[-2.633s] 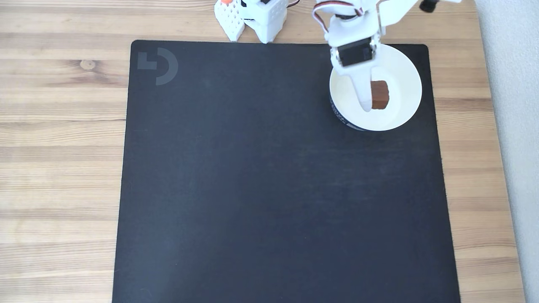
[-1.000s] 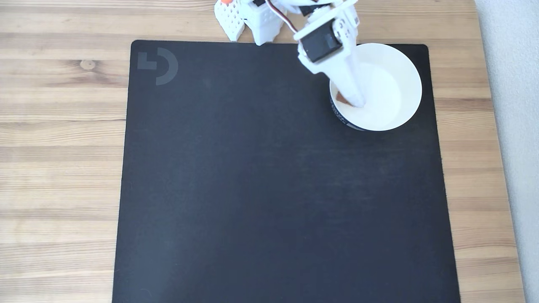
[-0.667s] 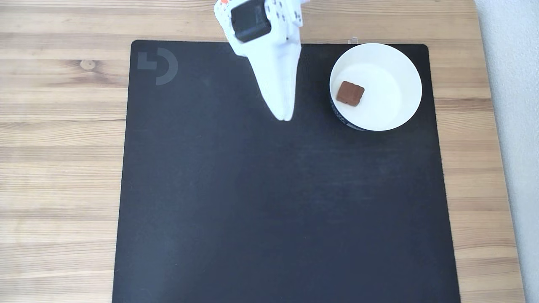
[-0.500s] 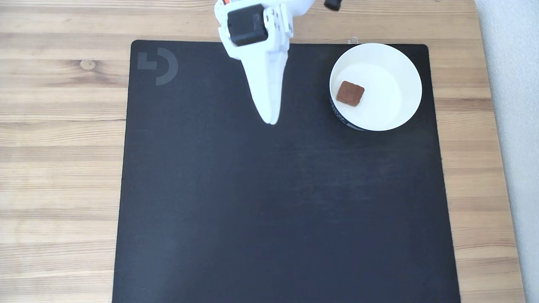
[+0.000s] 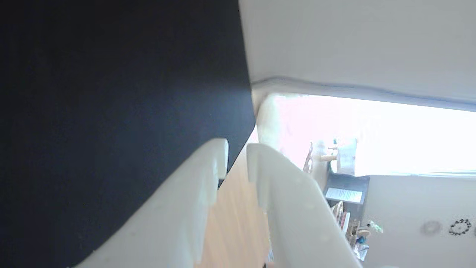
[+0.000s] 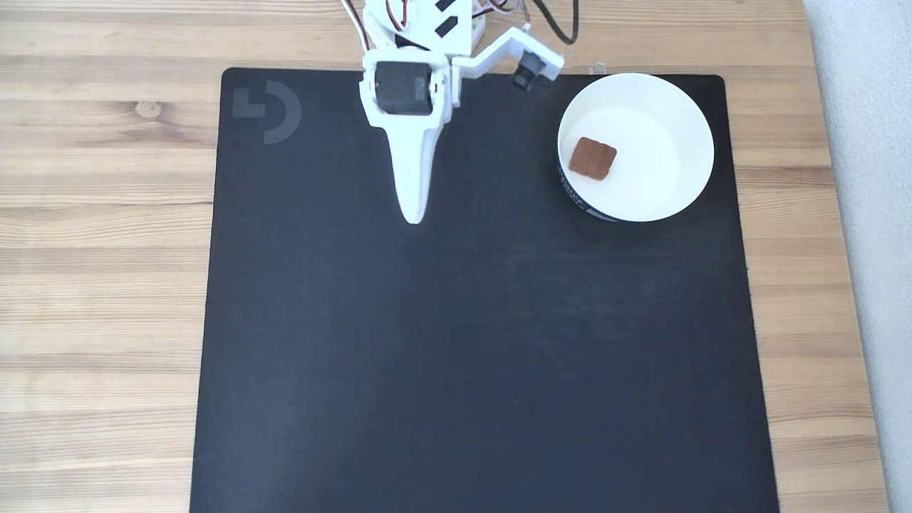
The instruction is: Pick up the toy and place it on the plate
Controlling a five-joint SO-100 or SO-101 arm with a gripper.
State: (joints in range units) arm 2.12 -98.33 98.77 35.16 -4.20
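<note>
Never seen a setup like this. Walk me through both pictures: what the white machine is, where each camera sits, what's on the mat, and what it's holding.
The white machine is a small robot arm ending in a two-finger gripper. The fixed view looks straight down on a wooden table with a black mat. The wrist view rides on the arm, so you see the gripper from behind, its two fingers slightly apart with nothing between them. On the mat stands a white plate, and the small brown toy lies in it.
</note>
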